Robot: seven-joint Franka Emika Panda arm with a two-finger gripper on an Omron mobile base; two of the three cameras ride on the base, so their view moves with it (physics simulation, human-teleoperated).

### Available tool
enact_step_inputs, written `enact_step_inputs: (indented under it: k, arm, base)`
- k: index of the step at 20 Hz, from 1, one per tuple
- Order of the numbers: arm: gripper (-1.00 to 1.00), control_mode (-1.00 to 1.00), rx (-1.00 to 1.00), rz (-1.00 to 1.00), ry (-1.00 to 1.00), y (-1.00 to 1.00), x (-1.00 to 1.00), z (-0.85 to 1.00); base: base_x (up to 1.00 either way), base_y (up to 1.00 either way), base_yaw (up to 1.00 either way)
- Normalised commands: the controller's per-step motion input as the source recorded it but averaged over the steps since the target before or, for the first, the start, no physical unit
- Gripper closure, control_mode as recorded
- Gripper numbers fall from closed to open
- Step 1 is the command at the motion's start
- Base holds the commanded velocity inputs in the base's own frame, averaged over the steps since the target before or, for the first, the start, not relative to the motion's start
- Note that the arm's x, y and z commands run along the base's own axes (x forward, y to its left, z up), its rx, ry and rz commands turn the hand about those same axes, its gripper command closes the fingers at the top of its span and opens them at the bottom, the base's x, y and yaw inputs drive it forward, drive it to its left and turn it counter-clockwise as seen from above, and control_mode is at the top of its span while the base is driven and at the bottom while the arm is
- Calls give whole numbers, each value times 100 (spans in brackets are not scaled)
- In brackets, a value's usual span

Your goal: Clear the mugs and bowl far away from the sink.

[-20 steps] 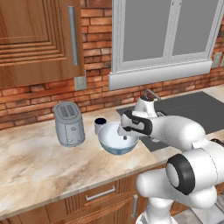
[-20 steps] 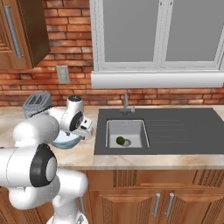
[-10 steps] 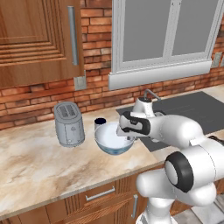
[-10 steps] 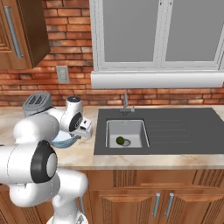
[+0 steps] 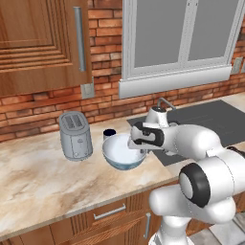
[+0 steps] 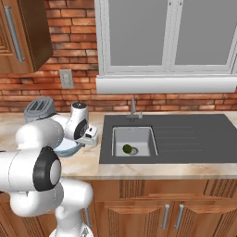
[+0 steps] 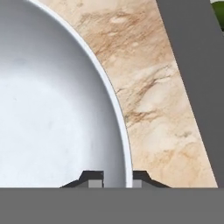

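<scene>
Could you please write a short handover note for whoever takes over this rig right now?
Gripper: jaws closed on the bowl rim, one fingertip inside, one outside.
Bowl: on the counter between the toaster and the sink, not lifted.
Navy-rimmed mug: behind the bowl, untouched.
Done: the bowl is gripped.
Left: carry the bowl well away from the sink, then clear the mugs.

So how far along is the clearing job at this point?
Nothing looks cleared yet. The claw straddles the bowl rim, one finger inside, one outside, closed on it, the bowl not lifted off the counter. The navy-rimmed mug sits behind it, near the sink.
</scene>
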Motion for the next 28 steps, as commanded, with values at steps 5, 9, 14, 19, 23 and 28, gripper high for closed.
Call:
enact_step_inputs:
  k: [5,9,14,19,23,28]
  arm:
    - [100,-100,8,-22,0,-15,-43,17]
    - [100,-100,21,-30,0,-56,-46,67]
    - [100,-100,31,-29,0,-54,-47,72]
    - [100,-100,18,-38,0,-14,-39,69]
    - [100,-100,4,-69,7,2,-38,46]
    - [100,-100,2,-80,14,1,-25,30]
  base:
    - [0,0,0]
    - [0,0,0]
    - [0,0,0]
    - [0,0,0]
    - [0,0,0]
    - [0,0,0]
